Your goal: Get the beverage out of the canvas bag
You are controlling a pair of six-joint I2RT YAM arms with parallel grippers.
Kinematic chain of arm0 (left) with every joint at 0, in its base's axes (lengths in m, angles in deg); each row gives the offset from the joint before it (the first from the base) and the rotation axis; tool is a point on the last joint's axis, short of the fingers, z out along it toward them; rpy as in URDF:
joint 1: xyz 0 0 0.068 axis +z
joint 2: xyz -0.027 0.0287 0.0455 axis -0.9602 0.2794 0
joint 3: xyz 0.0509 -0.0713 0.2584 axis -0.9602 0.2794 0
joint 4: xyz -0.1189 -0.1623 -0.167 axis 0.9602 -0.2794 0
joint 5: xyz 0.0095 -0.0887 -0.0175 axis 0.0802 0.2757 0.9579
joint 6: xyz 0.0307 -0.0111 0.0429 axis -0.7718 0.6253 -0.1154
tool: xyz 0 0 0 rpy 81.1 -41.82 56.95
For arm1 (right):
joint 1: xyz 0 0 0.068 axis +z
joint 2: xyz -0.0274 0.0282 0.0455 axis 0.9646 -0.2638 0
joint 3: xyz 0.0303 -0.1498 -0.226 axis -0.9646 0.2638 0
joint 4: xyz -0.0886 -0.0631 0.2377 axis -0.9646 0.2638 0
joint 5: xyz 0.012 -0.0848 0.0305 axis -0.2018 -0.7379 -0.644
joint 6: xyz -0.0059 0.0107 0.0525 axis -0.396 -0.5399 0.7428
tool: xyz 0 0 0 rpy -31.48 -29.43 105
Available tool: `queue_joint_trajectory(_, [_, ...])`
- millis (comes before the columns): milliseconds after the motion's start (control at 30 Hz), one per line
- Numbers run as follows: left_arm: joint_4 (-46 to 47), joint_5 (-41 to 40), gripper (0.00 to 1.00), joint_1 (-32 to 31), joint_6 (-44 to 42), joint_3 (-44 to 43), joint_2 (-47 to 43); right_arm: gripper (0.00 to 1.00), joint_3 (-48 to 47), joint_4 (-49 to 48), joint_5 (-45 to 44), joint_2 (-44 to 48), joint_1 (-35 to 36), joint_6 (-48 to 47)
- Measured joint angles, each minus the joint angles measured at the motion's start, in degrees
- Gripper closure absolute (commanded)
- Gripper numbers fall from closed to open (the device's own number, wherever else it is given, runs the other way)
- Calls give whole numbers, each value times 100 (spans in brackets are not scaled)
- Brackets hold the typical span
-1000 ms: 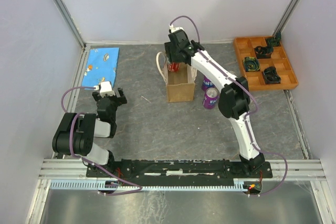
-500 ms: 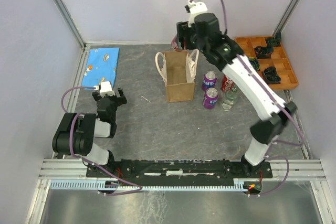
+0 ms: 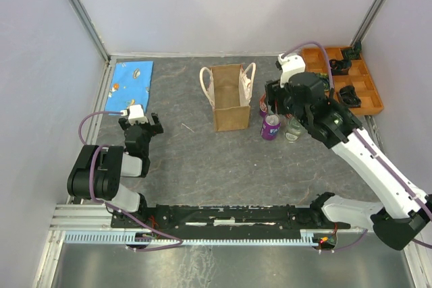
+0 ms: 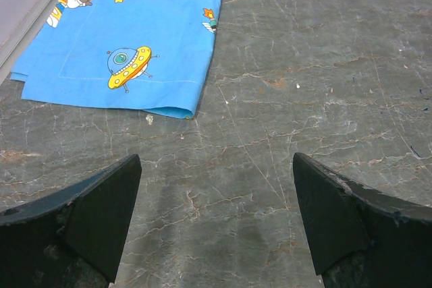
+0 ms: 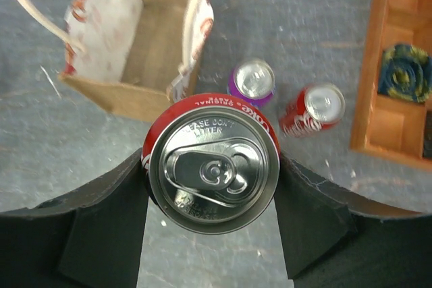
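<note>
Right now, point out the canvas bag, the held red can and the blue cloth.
canvas bag [image 3: 231,118], top view, front wall
red can [image 5: 213,173], right wrist view, lid
blue cloth [image 4: 155,18], left wrist view, middle

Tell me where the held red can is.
In the right wrist view, the red can sits upright in the right gripper, above the table, right of the brown bag, near a purple can.

The tan bag [image 3: 229,107] stands upright in the middle of the counter [image 3: 202,160], mouth open, a cream handle at either side. Just right of it, the right arm [image 3: 351,143] holds its wrist above a purple can [image 3: 271,127] and a clear bottle [image 3: 293,129], with the jaws hidden underneath. A blue cloth [image 3: 131,80] lies far left and an orange tray [image 3: 329,104] far right. The left arm [image 3: 108,170] rests folded.
</note>
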Motion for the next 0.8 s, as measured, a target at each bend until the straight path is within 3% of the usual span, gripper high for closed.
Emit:
queue_joint_trajectory(333, [0,0,1,0,0,0,0,100,247,232,-772,37,9,103])
queue_joint_trajectory(800, [0,-2,1,0,0,0,0,100,334,-732,-848,-1624,9,-129])
